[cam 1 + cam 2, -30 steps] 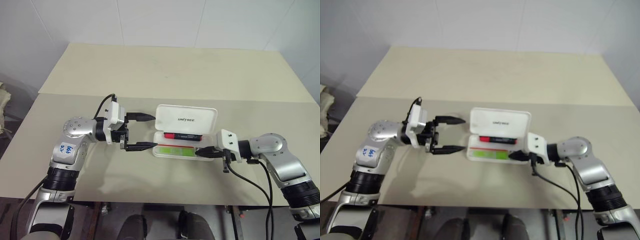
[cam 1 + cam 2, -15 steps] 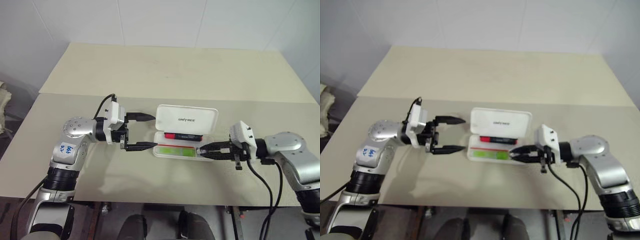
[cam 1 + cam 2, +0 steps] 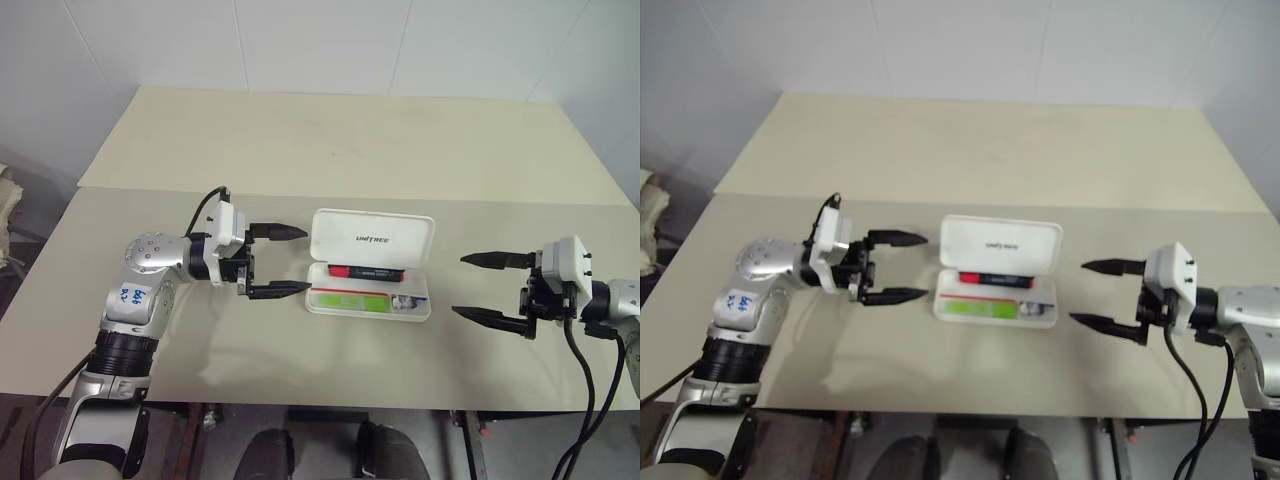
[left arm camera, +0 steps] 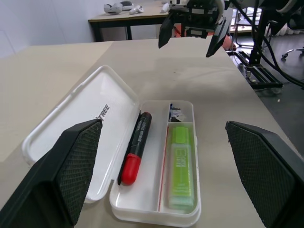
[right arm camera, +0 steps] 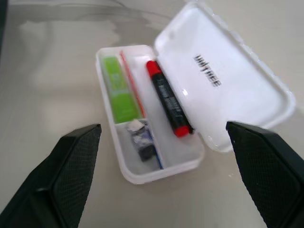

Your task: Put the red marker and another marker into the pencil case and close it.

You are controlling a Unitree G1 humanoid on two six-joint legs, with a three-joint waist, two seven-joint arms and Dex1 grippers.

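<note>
White pencil case [image 3: 369, 275] lies open between both wide-open, empty grippers, left [image 3: 280, 260] and right [image 3: 484, 289]. Left wrist view: red marker [image 4: 136, 154] and green highlighter [image 4: 180, 165] already rest inside, so closing the lid likely remains.

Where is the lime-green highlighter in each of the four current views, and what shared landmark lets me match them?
Left eye view: green highlighter in the case's near compartment.
Right eye view: same near compartment.
Left wrist view: in the compartment beside the red marker.
Right wrist view: in the compartment across the divider from the red marker.
Shared landmark: the open lid's UNITREE lettering.
</note>
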